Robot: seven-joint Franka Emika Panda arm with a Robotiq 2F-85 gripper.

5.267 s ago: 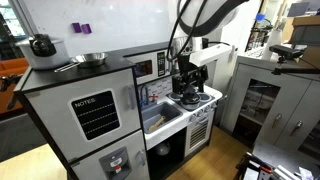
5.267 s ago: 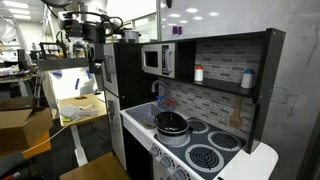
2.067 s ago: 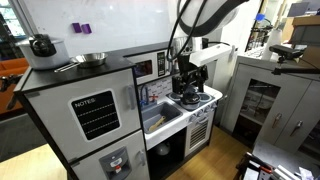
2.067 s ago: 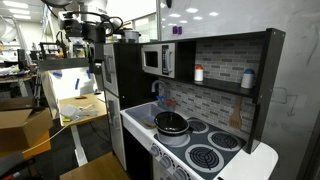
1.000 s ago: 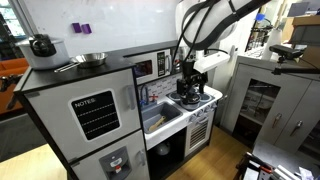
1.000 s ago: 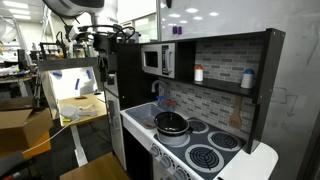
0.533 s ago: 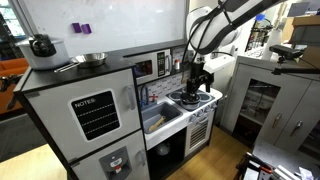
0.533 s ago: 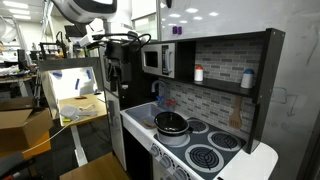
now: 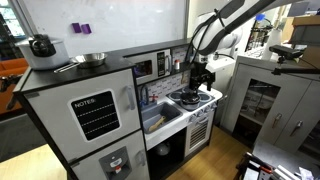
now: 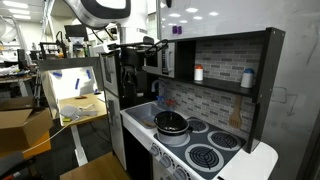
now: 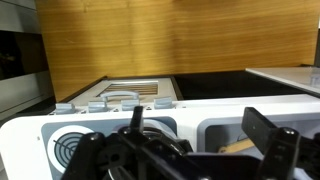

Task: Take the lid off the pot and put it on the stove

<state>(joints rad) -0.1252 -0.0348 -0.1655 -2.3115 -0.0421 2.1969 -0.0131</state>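
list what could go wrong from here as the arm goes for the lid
1. The end effector hangs open near the stove, not yet on the lid. The faucet and microwave are close by, so a careless approach could clip them.
2. The pot looks small and light. An off-centre grip might drag or tip it instead of freeing the lid.

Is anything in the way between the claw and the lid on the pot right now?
Nothing visible. The claw hangs above and to one side of the lid on the pot, and only open air shows between them.
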